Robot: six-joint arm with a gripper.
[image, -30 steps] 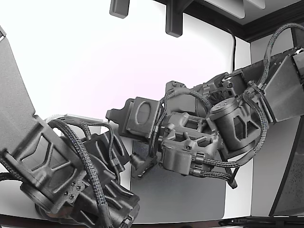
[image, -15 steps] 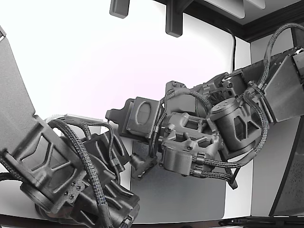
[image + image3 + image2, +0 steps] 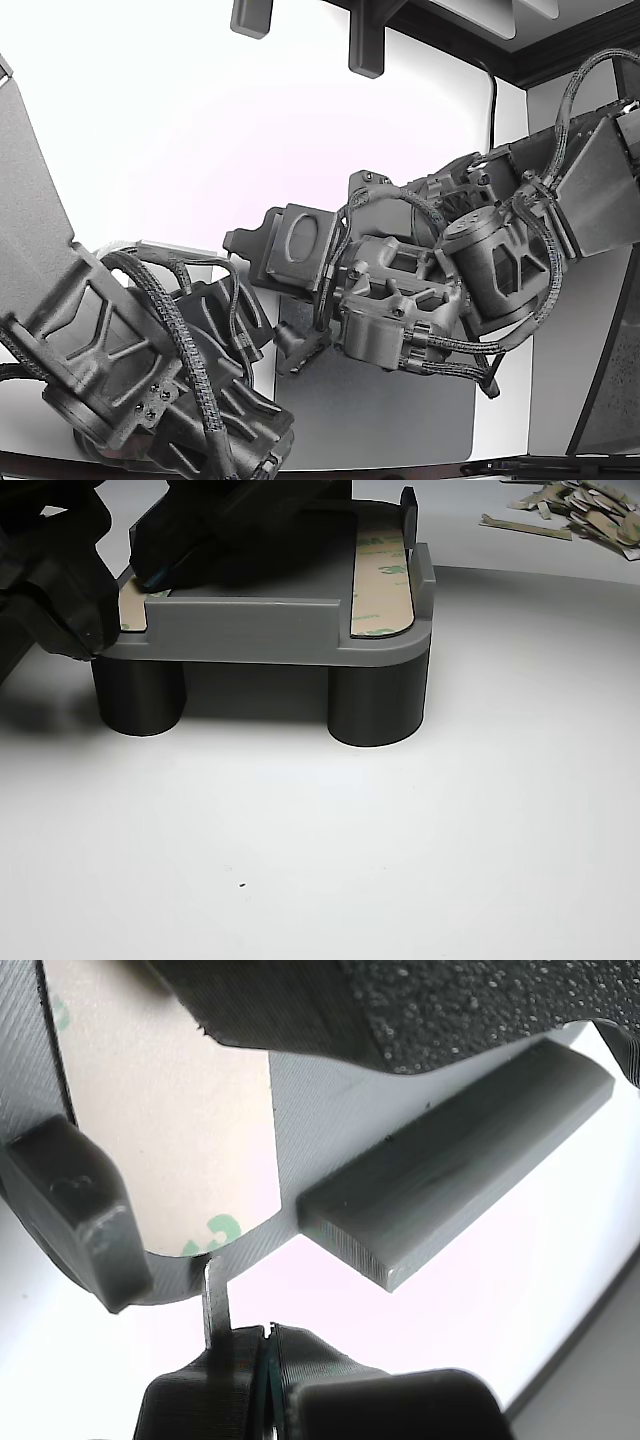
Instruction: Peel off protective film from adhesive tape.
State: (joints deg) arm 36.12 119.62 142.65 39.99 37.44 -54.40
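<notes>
In the wrist view a beige protective film with green print covers the adhesive tape on a grey part. A thin grey blade-like tip runs from the tape's rounded end down to my gripper. The gripper's jaws are pressed together, with a greenish edge showing in the seam. In the other view the grey part stands on round legs. It carries one film-covered tape strip near the upright post and another under dark gripper parts.
A second arm's black padded jaw presses on top of the part. A raised grey bar lies beside the tape. Several peeled film scraps lie on the white table. In the exterior view both arms crowd over a grey mat.
</notes>
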